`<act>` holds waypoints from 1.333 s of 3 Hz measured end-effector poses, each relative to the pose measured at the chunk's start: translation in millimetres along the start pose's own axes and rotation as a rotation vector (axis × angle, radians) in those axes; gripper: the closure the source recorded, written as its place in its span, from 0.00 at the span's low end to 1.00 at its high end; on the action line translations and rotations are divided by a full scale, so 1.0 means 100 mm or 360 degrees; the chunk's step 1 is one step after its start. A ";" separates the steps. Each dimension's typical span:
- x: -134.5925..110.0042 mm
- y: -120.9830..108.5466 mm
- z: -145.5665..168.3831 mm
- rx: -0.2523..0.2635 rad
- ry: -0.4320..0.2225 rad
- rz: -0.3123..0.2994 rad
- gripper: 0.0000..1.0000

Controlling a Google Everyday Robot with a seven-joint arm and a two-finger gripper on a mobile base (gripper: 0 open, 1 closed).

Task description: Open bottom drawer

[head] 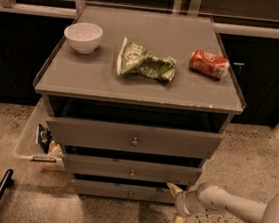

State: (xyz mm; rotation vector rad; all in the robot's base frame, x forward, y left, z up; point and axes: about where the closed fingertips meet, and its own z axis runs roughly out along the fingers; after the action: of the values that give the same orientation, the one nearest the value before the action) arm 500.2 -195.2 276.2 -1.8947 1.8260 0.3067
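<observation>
Speckled stone floor [92, 214] runs under a grey three-drawer cabinet [132, 85], whose top carries a white bowl [82, 36], a crumpled green snack bag [145, 64] and a red can [209, 64] lying on its side. A clear plastic bin [25, 141] sits against the cabinet's left flank. The bottom drawer [100, 188] is the lowest and slimmest front, just above the floor, with a small round knob [130, 194] at its centre. It looks shut or nearly so, tucked back beneath the middle drawer [98, 166] and the top drawer [101, 134]. The gripper [175, 206] hangs low at the drawer's right end on a pale arm [234, 207] that comes in from the right. Its two fingers [173, 189] are spread one above the other with nothing between them, the upper tip close to the front's right corner. To do this step well, I would slide the gripper left along the front until the knob sits between the fingers (it is a tiny target, so alignment counts). Then close firmly and pull straight out, level with the floor. Any upward drift risks catching the middle drawer.
</observation>
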 end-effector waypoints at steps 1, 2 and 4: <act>0.14 -0.04 0.26 0.0025 -0.0042 0.0046 0.00; 0.24 -0.08 0.49 0.0042 -0.0085 0.0061 0.00; 0.12 -0.19 0.82 0.0086 -0.0223 -0.0088 0.00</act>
State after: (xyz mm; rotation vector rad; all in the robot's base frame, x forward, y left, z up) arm 533.8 -165.7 204.2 -1.8353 1.6712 0.3582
